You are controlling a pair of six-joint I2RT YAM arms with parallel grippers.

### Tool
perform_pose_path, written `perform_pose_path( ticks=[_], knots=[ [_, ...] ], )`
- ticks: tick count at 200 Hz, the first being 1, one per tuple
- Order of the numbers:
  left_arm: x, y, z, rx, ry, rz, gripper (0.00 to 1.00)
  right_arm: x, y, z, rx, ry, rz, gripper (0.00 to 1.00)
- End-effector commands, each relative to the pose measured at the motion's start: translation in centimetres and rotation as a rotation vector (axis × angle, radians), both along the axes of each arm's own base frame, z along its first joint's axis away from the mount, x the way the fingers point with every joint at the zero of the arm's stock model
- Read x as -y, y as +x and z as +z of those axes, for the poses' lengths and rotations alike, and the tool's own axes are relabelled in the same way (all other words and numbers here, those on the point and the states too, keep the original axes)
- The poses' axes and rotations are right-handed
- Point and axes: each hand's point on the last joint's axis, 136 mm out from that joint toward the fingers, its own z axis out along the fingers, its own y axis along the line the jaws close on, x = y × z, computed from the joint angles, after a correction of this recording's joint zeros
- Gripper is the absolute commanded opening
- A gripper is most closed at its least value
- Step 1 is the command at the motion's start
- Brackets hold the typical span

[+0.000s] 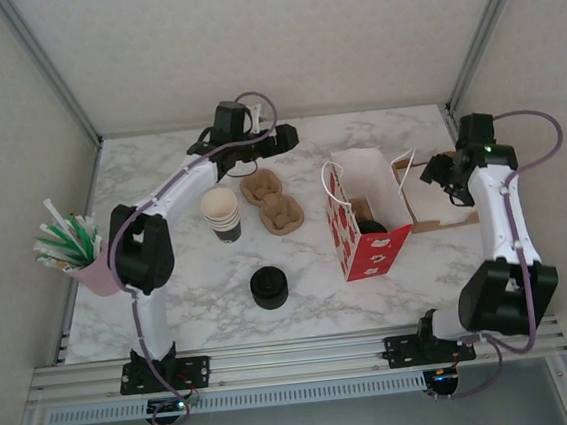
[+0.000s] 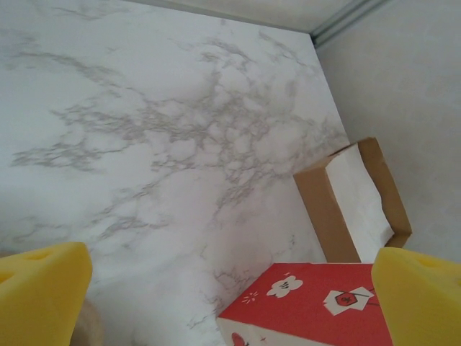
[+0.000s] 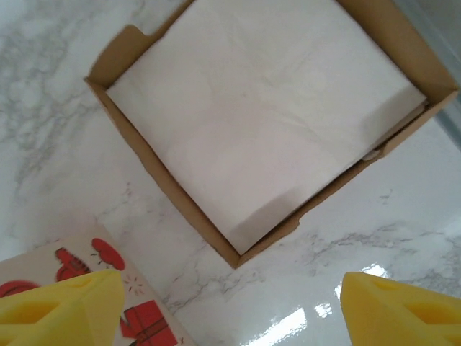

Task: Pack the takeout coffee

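coffee: a round black lid (image 1: 372, 227) shows down inside the open red bag (image 1: 368, 252), which stands right of the table's (image 1: 193, 312) middle; the bag hides the cup's sides, so this reads as the lidded cup already packed.
long axis: upright, judging by the lid facing straight up from the bag's mouth.
right jaws: apart with nothing between them, yellow pads (image 3: 61, 310) low at either side, hanging over the brown box (image 3: 158, 173) of white napkins (image 3: 266, 115) by the table's right edge.
left jaws: apart and empty, pads (image 2: 39, 292) wide, above bare marble near the middle of the far edge.
bearing: from the right jaws the coffee lies toward the table's left and near edges, just past the bag's wall; from the left jaws it lies toward the right and near edges, well apart.
nearer arm: the right arm (image 1: 499, 212).
likely step: with the cup in the bag, the napkins under the right jaws look like the next thing to go in.
left on the table: a stack of lidless cups (image 1: 221, 214), a two-cup pulp tray (image 1: 272, 201), a stack of lids (image 1: 269, 287).
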Motion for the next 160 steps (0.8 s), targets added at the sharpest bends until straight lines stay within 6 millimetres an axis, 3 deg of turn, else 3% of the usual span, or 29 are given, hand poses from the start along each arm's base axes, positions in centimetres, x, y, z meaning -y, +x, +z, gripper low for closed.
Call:
perform_pose_path(
  ticks=[1,33,65,160],
  knots=[
    [3.0,-0.6,-0.6,0.004,0.006,-0.107,1.0,0.4,1.5,-2.0,-0.036,0.001,0.034,0.76],
    [5.4,-0.6,-2.7,-0.017,0.02,-0.165,1.0,1.2,3.2,-4.8,-0.1,-0.004,0.037,0.72],
    [6.4,-0.2,-4.1,-0.039,0.018,-0.187,1.0,1.9,4.7,-7.1,-0.149,-0.011,0.047,0.69],
    [7.5,-0.6,-5.2,-0.043,0.021,-0.216,1.0,4.0,7.8,-12.7,-0.298,-0.012,0.049,0.65]
  ],
)
